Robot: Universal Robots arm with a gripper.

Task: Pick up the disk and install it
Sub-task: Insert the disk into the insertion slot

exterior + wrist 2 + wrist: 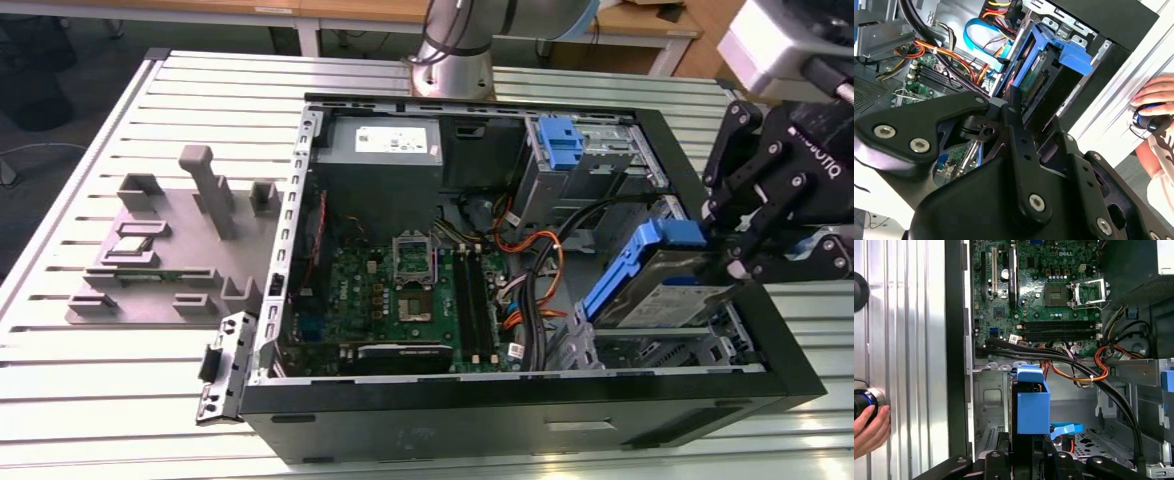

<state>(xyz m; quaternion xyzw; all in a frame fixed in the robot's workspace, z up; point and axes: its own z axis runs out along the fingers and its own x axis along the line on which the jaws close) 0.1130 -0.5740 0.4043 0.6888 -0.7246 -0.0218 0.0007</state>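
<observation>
Near edge: open black metal PC case [534, 410] lying on the slatted aluminium desk [107, 400]. Right-middle of the exterior view: black gripper [734, 262] clamped on the silver-metal disk [657, 285] in its blue plastic carrier, which sits tilted over the case's metal drive bay [641, 345]. Behind: lone blue plastic bracket [561, 140], grey power-supply box [380, 145], silver arm base [451, 50].

Blue-framed silver disk [661, 295] tilts above the drive bay [638, 352].

Bright light glares off the slatted table [107, 400], while the computer case [467, 415] interior lies shadowed.
</observation>
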